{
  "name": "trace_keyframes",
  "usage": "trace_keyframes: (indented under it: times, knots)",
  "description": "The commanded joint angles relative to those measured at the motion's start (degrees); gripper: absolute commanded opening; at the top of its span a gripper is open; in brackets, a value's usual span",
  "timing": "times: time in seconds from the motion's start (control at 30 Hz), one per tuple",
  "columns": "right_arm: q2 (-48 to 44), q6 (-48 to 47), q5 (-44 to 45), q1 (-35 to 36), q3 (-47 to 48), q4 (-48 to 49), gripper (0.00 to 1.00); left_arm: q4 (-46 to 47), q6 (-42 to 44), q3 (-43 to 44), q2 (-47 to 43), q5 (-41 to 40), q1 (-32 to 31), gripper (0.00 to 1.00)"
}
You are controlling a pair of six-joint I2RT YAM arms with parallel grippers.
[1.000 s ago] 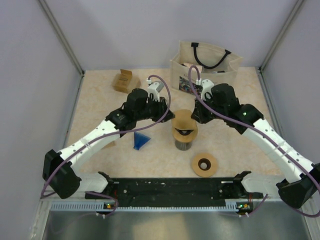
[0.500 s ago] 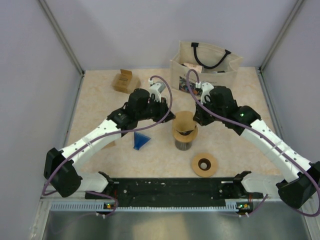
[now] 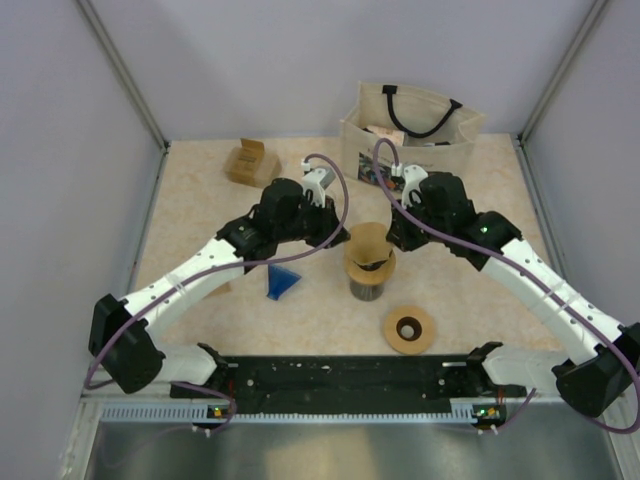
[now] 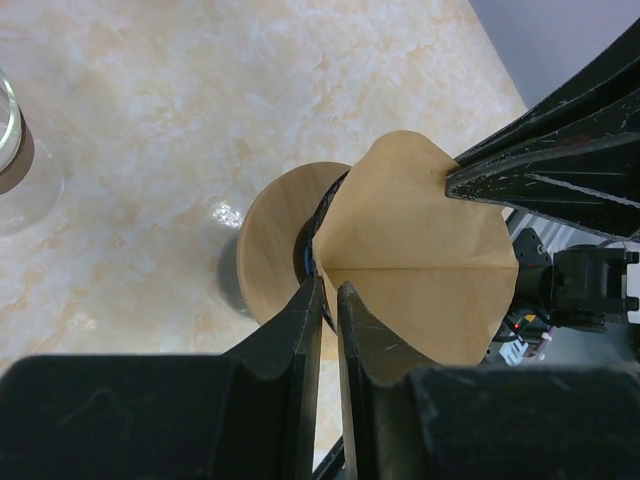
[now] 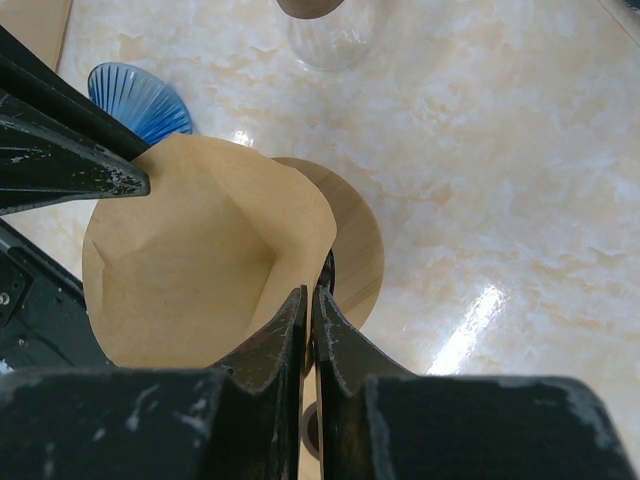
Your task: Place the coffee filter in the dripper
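A brown paper coffee filter is held spread open just above the dripper, a dark body with a round wooden collar. My left gripper is shut on the filter's left edge, and the paper runs in between its fingers. From the other side my right gripper is shut on the opposite edge of the filter. The wooden collar shows under the cone. Whether the filter's tip touches the dripper's dark opening is hidden.
A blue ribbed cone lies on the table left of the dripper. A loose wooden ring lies in front of it. A canvas bag and a small cardboard box stand at the back. A glass vessel is near.
Both wrists have shifted slightly down, the left one also a little to the right. The filter stays over the dripper between both grippers.
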Motion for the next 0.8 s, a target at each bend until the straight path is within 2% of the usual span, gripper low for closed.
trace_keyframes:
  times: [0.0, 0.37, 0.47, 0.77]
  knots:
    - [-0.07, -1.34, -0.55, -0.49, -1.08, 2.5, 0.06, -0.17, 1.83, 3.29, 1.18, -1.41, -0.9, 0.17]
    - [-0.25, -1.17, 0.07, -0.57, -1.7, 2.68, 0.06, -1.58, 2.44, 3.56, 1.27, -3.35, -1.52, 0.16]
    - [-0.42, -0.99, -0.37, -0.49, -1.26, 2.94, 0.09, -1.58, 2.62, 3.91, 1.36, -3.26, -1.61, 0.17]
    - [-1.3, 1.82, -0.72, -0.49, 2.35, 3.82, 0.26, -1.06, 3.41, 5.67, -0.13, -1.68, -1.7, 0.33]
